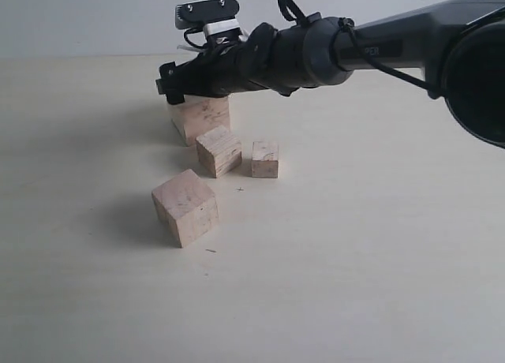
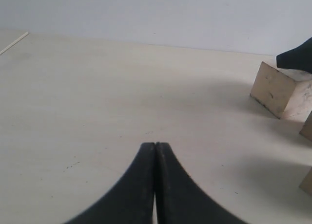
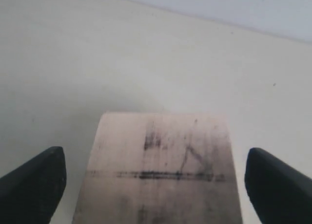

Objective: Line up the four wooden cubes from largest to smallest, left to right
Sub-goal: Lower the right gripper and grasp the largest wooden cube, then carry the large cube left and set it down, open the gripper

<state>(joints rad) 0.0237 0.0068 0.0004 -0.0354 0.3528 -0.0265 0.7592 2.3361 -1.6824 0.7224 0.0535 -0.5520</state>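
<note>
Fingers of the right gripper stand wide apart either side of the largest cube, gaps showing, gripping nothing. In the exterior view the arm hides that cube's top. Its scribbled face is up, its sides square to the fingers. Nearer the exterior camera on the table sit the middle cube, the smallest cube and the front cube, turned corner-on. The left gripper, pressed shut and empty, sits well apart.
</note>
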